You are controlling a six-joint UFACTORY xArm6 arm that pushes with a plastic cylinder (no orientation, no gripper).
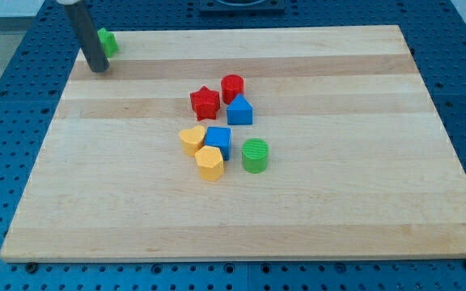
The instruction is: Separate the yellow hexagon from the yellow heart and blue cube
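Note:
The yellow hexagon (pixel 209 162) sits near the board's middle, touching the blue cube (pixel 218 141) above it and close to the yellow heart (pixel 191 139) at its upper left. The heart and cube touch side by side. My tip (pixel 98 69) is at the view's top left, far from this cluster, next to a green block (pixel 107 41) partly hidden behind the rod.
A red star (pixel 205 101), a red cylinder (pixel 232 86) and a blue triangular block (pixel 239 111) cluster just above the cube. A green cylinder (pixel 255 155) stands to the right of the hexagon. The wooden board (pixel 362 194) lies on a blue perforated table.

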